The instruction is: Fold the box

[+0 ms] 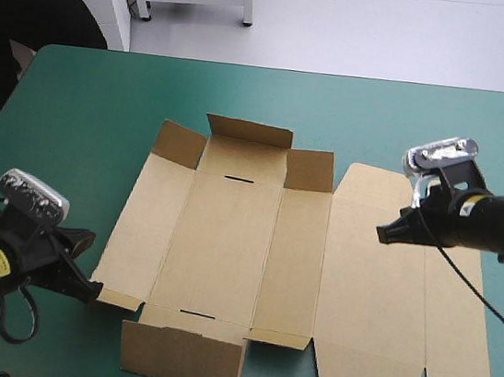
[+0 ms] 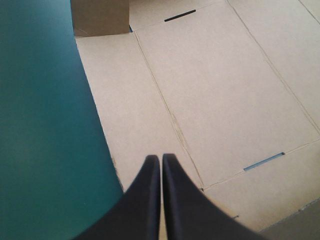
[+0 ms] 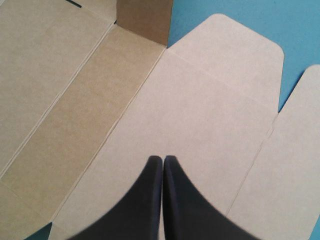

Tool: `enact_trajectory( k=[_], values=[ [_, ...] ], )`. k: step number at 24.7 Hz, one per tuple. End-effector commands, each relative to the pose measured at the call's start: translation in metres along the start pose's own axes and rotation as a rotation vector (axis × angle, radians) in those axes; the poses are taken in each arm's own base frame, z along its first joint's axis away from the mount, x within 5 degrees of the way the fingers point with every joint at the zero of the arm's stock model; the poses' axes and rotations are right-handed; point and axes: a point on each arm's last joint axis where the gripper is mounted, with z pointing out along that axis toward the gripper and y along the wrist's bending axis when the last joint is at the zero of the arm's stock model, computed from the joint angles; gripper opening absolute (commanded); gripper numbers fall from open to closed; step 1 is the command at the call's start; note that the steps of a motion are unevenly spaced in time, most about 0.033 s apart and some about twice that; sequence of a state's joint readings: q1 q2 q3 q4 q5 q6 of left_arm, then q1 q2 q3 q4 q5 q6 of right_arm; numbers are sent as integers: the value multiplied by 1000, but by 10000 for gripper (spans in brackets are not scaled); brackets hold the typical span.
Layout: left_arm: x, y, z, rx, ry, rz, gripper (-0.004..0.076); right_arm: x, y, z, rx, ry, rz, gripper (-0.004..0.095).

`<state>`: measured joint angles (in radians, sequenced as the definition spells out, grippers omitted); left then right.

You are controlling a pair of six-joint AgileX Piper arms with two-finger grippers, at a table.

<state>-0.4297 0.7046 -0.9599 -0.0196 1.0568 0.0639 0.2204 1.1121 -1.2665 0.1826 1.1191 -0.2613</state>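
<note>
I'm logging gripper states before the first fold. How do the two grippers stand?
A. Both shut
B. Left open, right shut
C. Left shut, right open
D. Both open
A: in its own wrist view, the fingers of the left gripper and of the right gripper meet in one pointed arch above the box, with no board between them.

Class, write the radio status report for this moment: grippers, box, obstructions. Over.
Left gripper shut, at left edge of box. Right gripper shut, over flat lid. Near wall raised, far flaps part-raised. No obstruction seen.
</note>
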Motion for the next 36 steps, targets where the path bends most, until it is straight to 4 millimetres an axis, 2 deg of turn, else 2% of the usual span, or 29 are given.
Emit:
enact_trajectory(
  k=[1, 6, 10, 15, 20, 24, 25, 26, 29, 32, 33, 34, 36],
  values=[
    [-37, 2, 2, -3, -18, 39, -6, 19, 6, -25, 28, -124, 1, -14],
    [-76, 5, 19, -13, 22, 66, -6, 58, 16, -40, 30, -151, 13, -14],
    [-98, 7, 36, -9, 61, 76, 12, 85, 23, -49, 34, -183, 29, -14],
    [-114, 7, 57, 12, 141, 95, 18, 107, 29, -59, 38, -221, 59, -15],
    [-119, 11, 75, 81, 196, 107, 18, 123, 33, -66, 37, -239, 60, -14],
    [-118, 38, 87, 232, 200, 15, 18, 130, 35, -66, 28, -214, 92, -14],
    [-115, 56, 91, 291, 198, -41, 18, 130, 35, -66, 27, -213, 101, -14],
    [-115, 64, 92, 295, 186, -83, 18, 130, 35, -66, 27, -213, 101, -14],
    [-107, 113, 97, 270, 137, -300, 18, 130, 35, -66, 27, -215, 101, -15],
    [-94, 154, 96, 199, 106, -443, 18, 130, 35, -66, 28, -218, 99, -15],
    [-85, 173, 97, 158, 113, -560, 18, 130, 35, -66, 29, -219, 99, -14],
    [-78, 185, 98, 148, 120, -621, 31, 130, 34, -66, 30, -223, 96, -14],
    [-70, 198, 101, 153, 130, -674, 120, 129, 34, -66, 32, -233, 96, -14]
  ],
)
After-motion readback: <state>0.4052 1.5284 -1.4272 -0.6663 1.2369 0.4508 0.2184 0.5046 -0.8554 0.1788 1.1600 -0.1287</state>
